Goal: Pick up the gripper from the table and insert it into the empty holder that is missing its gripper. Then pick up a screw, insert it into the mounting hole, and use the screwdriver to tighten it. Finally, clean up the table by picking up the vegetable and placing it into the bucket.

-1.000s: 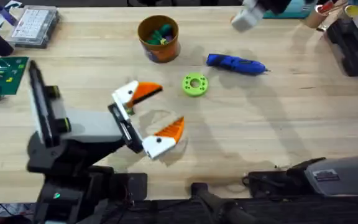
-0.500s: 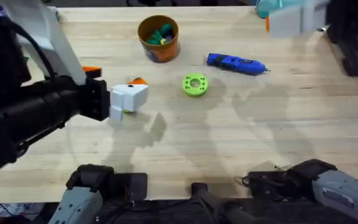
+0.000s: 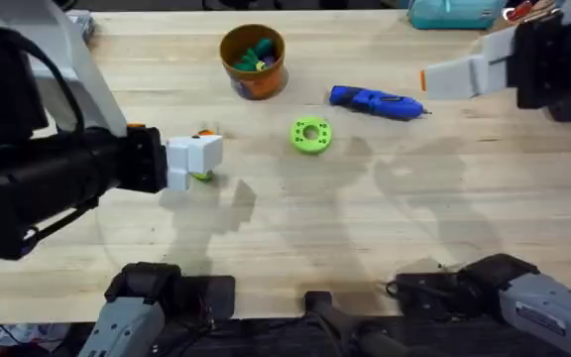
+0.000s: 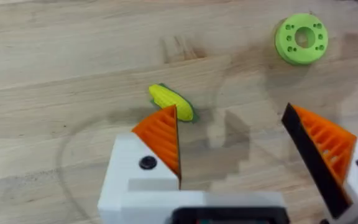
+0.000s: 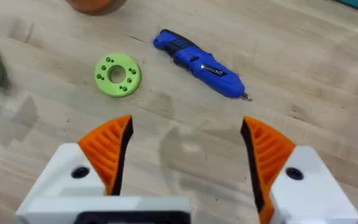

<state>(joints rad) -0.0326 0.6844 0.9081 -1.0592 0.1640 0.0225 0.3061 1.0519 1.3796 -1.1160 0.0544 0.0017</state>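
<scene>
The vegetable [image 4: 171, 102] lies on the tabletop [image 3: 365, 228], just beside one pad of the left gripper [image 4: 241, 146], whose open jaws have swung over it since a second ago. The right gripper [image 5: 185, 158], also open and empty, hovers near the screwdriver [image 5: 199, 63]. Cleanup looks underway, with the bucket [image 3: 253, 61] well apart.

Left gripper [image 4: 235, 155]: white blocky fingers, orange ribbed wedge pads, one dark round screw per finger. Right gripper [image 5: 185, 155] same build (white, orange ribs, dark screws). Arms black with grey-white housings; bases black.
</scene>
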